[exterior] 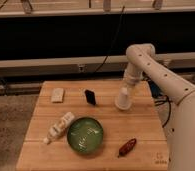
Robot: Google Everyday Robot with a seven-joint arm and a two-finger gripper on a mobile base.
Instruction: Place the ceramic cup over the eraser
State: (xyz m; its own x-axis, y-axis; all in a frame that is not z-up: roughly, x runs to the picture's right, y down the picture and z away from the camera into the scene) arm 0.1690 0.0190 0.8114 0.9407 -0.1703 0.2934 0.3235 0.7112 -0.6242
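Note:
The white ceramic cup [123, 99] hangs upside down, rim downward, at the end of my arm just above the right part of the wooden table [141, 127]. My gripper [125, 90] is shut on the cup's narrow base from above. The black eraser [90, 96] lies on the table to the left of the cup, a short gap away.
A pale beige block [57, 95] lies at the table's back left. A white bottle [59, 127] lies on its side at the left front. A green bowl [85, 134] sits front centre, and a reddish-brown object [127, 147] is to its right.

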